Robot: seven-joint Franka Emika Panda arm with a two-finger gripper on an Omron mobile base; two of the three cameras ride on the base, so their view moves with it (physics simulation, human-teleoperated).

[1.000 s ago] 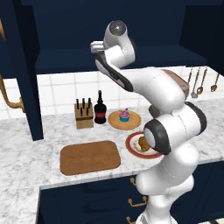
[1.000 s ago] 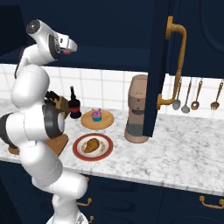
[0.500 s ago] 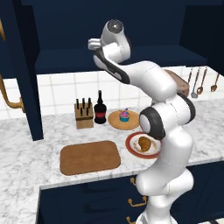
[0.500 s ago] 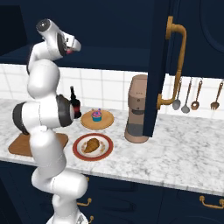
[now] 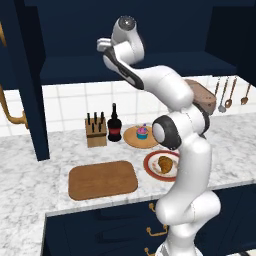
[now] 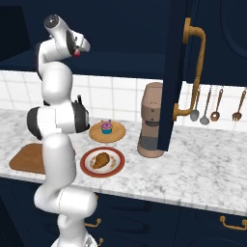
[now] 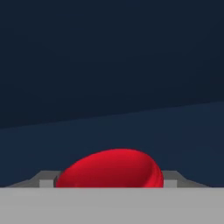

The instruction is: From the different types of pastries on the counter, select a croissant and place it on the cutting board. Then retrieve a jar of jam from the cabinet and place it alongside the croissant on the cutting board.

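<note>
Claw sits inside the open cabinet, up at shelf level. In the hand view the red top of the jar of jam lies right between the two finger tips, one tip on each side of it. Tips look close against the jar's sides, but whether they are actually pressing on it I cannot tell; fingers are partway in, neither wide apart nor together. Right base view shows a bit of red at the claw's end.

Croissant lies on the red-rimmed plate near the worktop's front edge, just right of the cutting board. Board is bare, flat at the front edge of the worktop. Cupcake stands on the round wooden plate further back, with the dark bottle and the knife block left of it along the back edge. Coffee machine stands to the right by the open cabinet door.

Versus the earlier frames: upper arm has swung and straightened, hand has pushed further into the cabinet. Fingers are about as far apart as before. Croissant, cupcake, board and bottle are unmoved.
</note>
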